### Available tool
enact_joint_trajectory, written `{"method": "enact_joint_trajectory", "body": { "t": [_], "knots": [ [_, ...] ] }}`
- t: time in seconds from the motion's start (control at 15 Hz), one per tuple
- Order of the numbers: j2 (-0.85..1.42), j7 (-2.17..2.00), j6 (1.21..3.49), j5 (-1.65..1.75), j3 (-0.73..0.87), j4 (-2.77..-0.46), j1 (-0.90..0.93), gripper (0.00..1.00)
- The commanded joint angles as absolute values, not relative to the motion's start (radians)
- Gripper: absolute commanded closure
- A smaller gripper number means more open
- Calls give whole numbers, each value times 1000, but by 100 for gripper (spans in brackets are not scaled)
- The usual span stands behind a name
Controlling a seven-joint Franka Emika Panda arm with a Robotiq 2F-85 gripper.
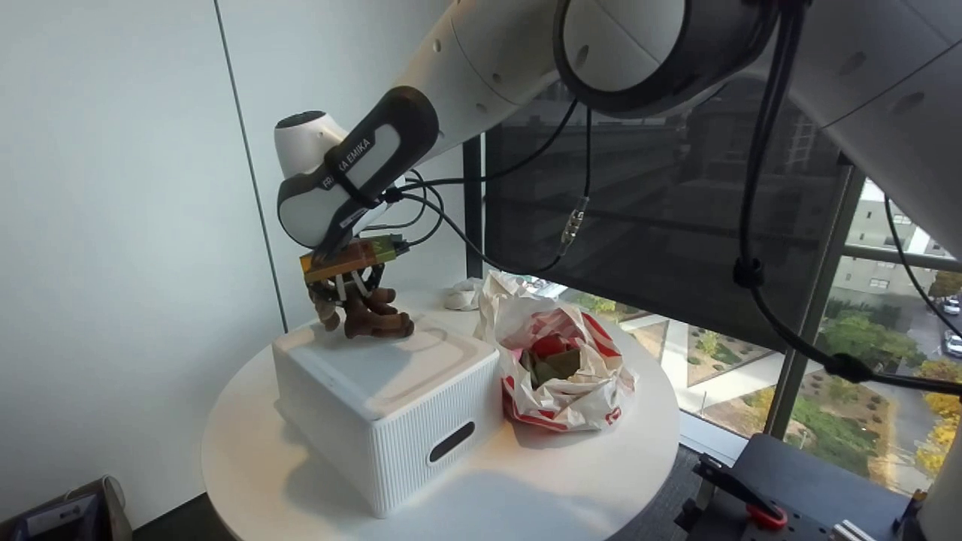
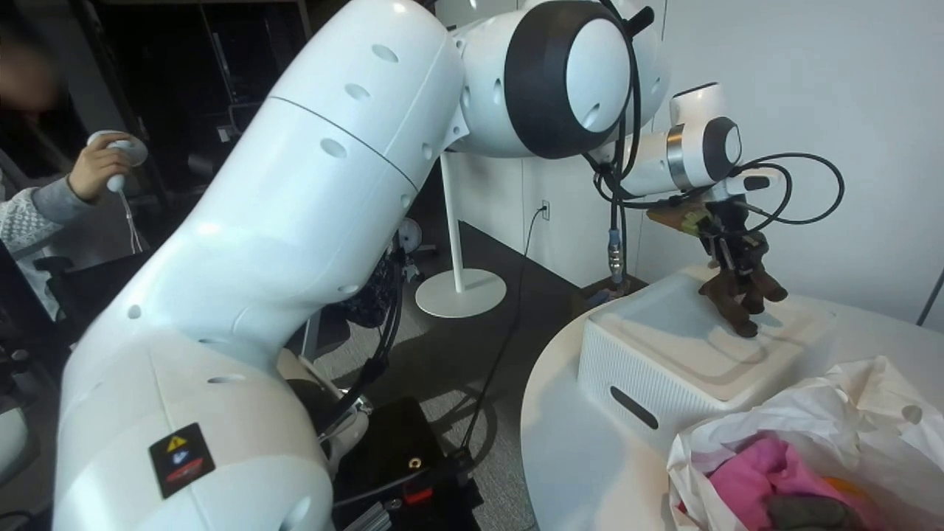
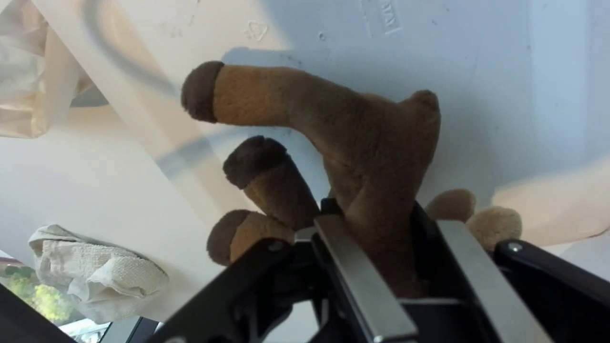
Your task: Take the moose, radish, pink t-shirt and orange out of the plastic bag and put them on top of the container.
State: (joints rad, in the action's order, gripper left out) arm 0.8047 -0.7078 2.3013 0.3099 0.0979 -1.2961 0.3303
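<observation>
My gripper (image 3: 374,209) is opening around the brown plush moose (image 3: 362,128), which shows between the fingers. In both exterior views the moose (image 1: 379,319) (image 2: 730,299) hangs legs-down at the top of the white container (image 1: 443,421) (image 2: 664,369); I cannot tell whether it touches the lid. The plastic bag (image 1: 594,406) (image 2: 863,420) stands open beside the container. In it the pink t-shirt (image 2: 767,472) and a bit of the orange (image 2: 844,487) show. A dark green piece (image 1: 556,366) and a red piece (image 1: 550,346) may be the radish; I cannot tell.
The container and bag stand on a round white table (image 1: 248,451). A crumpled white cloth (image 1: 462,294) lies behind them, also in the wrist view (image 3: 95,271). A wall and a window with a dark blind (image 1: 646,225) stand close behind. Cables hang along the arm.
</observation>
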Motion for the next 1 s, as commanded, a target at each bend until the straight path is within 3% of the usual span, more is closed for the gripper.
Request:
{"method": "enact_joint_trajectory", "body": {
  "t": [0.0, 0.27, 0.93],
  "knots": [
    [817, -743, 2365, 360, 165, -1282, 361, 32],
    [731, -776, 2309, 405, 225, -1372, 368, 2],
    [361, -946, 2026, 377, 224, -1799, 224, 0]
  ]
}}
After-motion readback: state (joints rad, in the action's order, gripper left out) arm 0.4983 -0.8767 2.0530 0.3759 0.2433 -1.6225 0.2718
